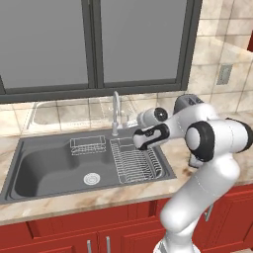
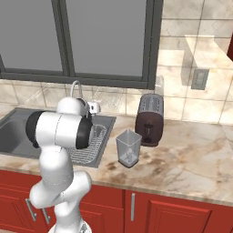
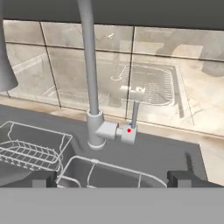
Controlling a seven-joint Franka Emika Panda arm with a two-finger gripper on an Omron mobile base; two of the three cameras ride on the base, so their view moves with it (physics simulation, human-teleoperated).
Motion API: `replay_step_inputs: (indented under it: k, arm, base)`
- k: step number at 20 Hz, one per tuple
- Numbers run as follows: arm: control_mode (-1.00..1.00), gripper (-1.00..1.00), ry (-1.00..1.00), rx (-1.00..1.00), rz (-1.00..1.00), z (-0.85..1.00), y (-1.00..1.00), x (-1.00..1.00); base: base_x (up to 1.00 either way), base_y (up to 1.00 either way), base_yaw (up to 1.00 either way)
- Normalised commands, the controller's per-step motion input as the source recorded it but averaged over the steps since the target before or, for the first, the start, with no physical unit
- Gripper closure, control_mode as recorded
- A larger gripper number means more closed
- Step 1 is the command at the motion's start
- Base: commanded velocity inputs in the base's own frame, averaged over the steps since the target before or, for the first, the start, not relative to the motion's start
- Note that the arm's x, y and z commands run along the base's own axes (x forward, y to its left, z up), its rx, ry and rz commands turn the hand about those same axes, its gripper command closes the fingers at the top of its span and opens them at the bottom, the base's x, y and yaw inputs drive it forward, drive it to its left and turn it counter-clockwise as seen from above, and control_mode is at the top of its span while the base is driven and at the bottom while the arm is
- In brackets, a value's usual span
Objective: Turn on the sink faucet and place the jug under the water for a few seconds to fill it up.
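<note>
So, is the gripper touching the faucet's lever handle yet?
Apart. In the hand view the open gripper sits short of the lever handle, dark sink rim showing between.

One faucet (image 1: pixel 116 112), one sink (image 1: pixel 44 163), one drain (image 1: pixel 91 179), two wire racks (image 1: pixel 136 160), one jug (image 2: pixel 128 148), one toaster (image 2: pixel 149 119), one wall outlet (image 2: pixel 199 78), one gripper (image 3: pixel 113 178).

Sink faucet (image 3: pixel 89 65) spout cut off by hand view's top edge.

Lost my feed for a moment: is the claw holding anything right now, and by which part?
Nothing is held. The claw is open, facing the sink faucet and its lever. The jug stands on the counter, apart from it.
</note>
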Motion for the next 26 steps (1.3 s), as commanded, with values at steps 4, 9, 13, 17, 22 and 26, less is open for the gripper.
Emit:
replay_step_inputs:
  k: [4,9,13,17,22,26]
  arm:
    - [-1.0,-1.0,0.22,0.0,0.0,0.0,-0.24,0.0]
    - [-1.0,-1.0,0.2,0.0,0.0,0.0,-0.19,0.08]
    - [-1.0,-1.0,0.13,0.0,0.0,0.0,-0.03,0.24]
    - [-1.0,-1.0,0.08,0.0,0.0,0.0,0.0,0.33]
    - [-1.0,-1.0,0.03,0.0,0.0,0.0,0.0,0.34]
    - [-1.0,-1.0,0.0,0.0,0.0,-0.02,0.0,0.17]
  base:
    - [0.0,0.0,0.0]
    - [0.0,0.0,0.0]
    - [0.0,0.0,0.0]
    - [0.0,0.0,0.0]
    - [0.0,0.0,0.0]
    - [0.0,0.0,0.0]
